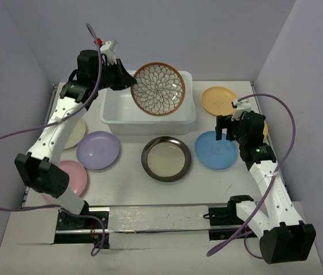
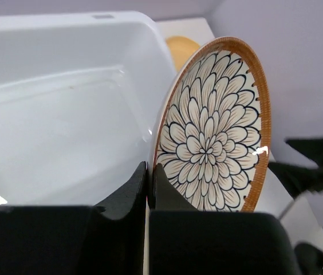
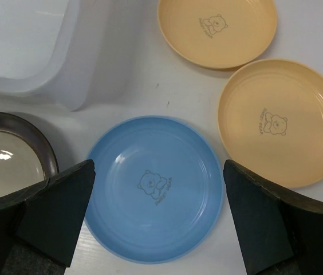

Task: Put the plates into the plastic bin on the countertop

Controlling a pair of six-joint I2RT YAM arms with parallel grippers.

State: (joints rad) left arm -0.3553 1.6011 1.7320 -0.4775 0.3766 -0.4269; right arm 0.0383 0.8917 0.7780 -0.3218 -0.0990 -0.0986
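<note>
While the brown petal-pattern plate hangs on edge over the plastic bin, the bin looks empty.
Its rim is pinched tight by the left gripper; seven other plates lie on the countertop, and the right gripper hovers spread wide, empty, above the blue plate.

Right gripper spread wide over blue plate; yellow-orange plate beside, second yellow-orange plate beyond.
</note>
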